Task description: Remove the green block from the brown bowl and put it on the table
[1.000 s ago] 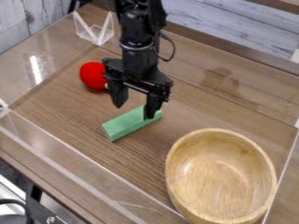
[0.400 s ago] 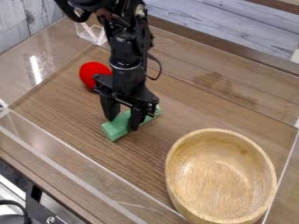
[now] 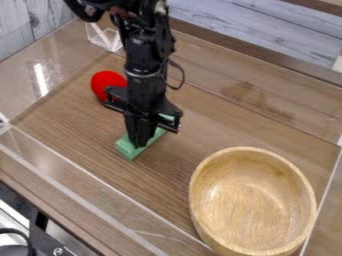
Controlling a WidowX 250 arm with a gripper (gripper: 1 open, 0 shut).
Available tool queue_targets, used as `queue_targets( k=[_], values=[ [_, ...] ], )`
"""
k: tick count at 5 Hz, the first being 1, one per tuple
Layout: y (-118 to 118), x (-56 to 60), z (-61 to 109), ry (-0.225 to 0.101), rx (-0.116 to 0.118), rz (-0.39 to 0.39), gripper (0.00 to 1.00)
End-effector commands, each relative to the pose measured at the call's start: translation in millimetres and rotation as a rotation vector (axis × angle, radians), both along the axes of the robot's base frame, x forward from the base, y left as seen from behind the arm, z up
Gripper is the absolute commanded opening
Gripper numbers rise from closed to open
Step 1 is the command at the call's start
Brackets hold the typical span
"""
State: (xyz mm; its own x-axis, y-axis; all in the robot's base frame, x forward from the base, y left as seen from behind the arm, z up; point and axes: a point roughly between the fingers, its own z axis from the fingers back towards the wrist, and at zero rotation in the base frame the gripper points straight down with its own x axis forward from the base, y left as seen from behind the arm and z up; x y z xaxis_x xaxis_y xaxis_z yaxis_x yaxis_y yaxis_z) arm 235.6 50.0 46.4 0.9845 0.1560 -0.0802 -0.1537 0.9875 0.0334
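Observation:
The green block (image 3: 130,148) lies flat on the wooden table (image 3: 241,110), left of the brown bowl (image 3: 254,202), which has nothing in it. My gripper (image 3: 142,136) points straight down onto the middle of the block. Its black fingers (image 3: 135,128) are drawn together over the block, which pokes out below them at the near-left end. The block rests on the table surface under the gripper.
A red ball (image 3: 103,84) sits just behind and left of the arm. Clear plastic walls (image 3: 80,190) run along the table's front and left edges. A white plank wall stands at the back.
The gripper came down and to the left over the green block, and its fingers went from spread wide to closed over it.

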Motion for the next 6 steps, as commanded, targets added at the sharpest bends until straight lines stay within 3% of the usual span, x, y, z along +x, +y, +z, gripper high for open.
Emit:
queue_targets(
  k=[1, 2, 3, 4, 6],
  values=[
    [-2, 17.0, 39.3, -0.099, 0.002, 0.03, 0.0],
    [-10, 31.2, 59.9, -0.145, -0.017, 0.056, 0.0],
    [-11, 26.0, 44.7, -0.125, -0.012, 0.022, 1.0],
    [-10, 20.5, 30.6, -0.11, -0.005, -0.012, 1.0],
    [16, 8.6, -7.0, -0.078, 0.007, 0.027, 1.0]
  ],
)
